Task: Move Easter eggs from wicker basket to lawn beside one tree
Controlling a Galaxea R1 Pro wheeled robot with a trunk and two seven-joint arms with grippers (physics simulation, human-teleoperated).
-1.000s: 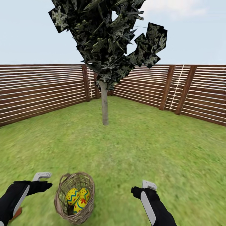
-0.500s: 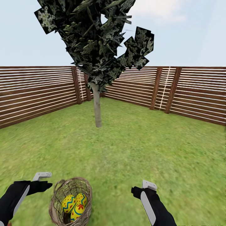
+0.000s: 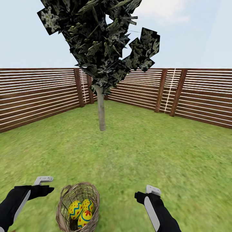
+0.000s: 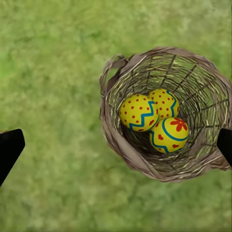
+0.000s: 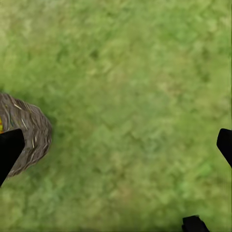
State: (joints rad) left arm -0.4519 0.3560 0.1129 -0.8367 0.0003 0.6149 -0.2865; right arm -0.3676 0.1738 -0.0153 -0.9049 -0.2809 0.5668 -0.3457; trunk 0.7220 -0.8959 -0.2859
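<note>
Both of my grippers hang low over the lawn, the left gripper just beside the wicker basket on its left, the right gripper well apart from it on its right. In each wrist view the black fingertips sit at opposite edges with grass between them, so both pairs are spread wide and hold nothing.

Change since half a second ago: the whole head view has shifted a little, so my camera moved; basket and tree sit slightly further right in the picture. Arms keep the same pose.

Basket contents: all three Easter eggs. In the left wrist view, two dotted eggs lie side by side, touching; the third, with a red flower mark, lies against them. The basket stands upright on the grass, with its loop handle at the rim.

The right wrist view catches the basket's outer wall beside one fingertip.

Surroundings: the tree stands beyond the basket, well apart from it, open grass between. A wooden fence closes the garden behind the tree.
</note>
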